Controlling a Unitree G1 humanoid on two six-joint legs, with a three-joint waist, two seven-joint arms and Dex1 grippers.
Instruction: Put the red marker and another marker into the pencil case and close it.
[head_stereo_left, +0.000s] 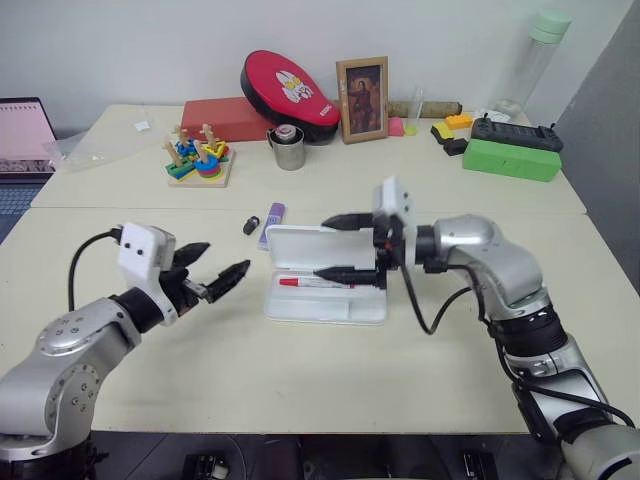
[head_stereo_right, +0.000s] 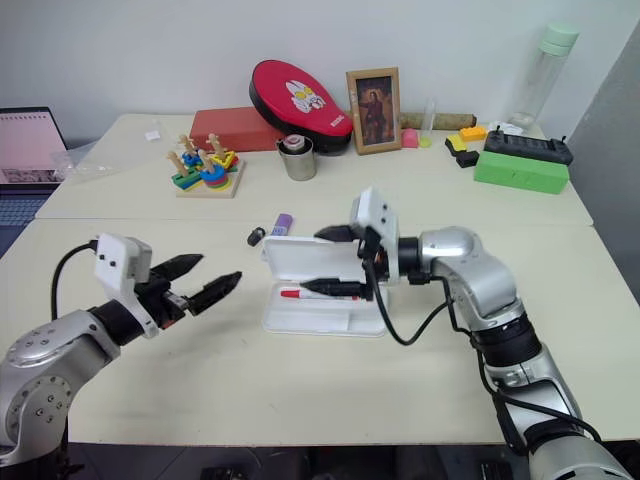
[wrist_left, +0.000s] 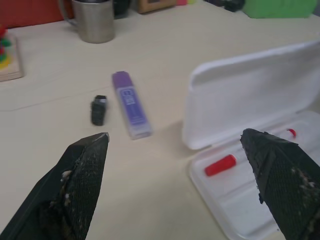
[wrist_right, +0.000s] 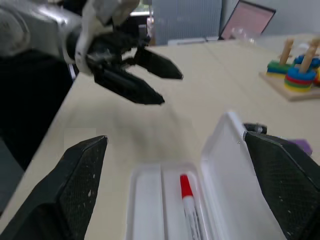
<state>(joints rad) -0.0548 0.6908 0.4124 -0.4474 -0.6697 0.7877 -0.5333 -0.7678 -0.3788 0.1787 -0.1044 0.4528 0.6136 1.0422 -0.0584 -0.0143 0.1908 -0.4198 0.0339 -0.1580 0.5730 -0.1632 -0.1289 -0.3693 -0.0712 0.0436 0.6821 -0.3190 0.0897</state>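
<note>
Red-capped white marker (head_stereo_left: 318, 283) lies in the near tray of the white plastic hinged pencil case (head_stereo_left: 330, 304), lid upright behind it. Left gripper (head_stereo_left: 218, 270) hovers left of the case, reaching rightward, jaws wide apart. Right gripper (head_stereo_left: 338, 246) points left above the tray, jaws spread and empty. Farther left lies the chunky purple highlighter (head_stereo_left: 273, 223), just beside a small black cap (head_stereo_left: 250, 224).

place: office or lab – pale desks (head_stereo_left: 300, 380) | laptop (head_stereo_left: 20, 150) | framed photo (head_stereo_left: 362, 99) – plain wall
</note>
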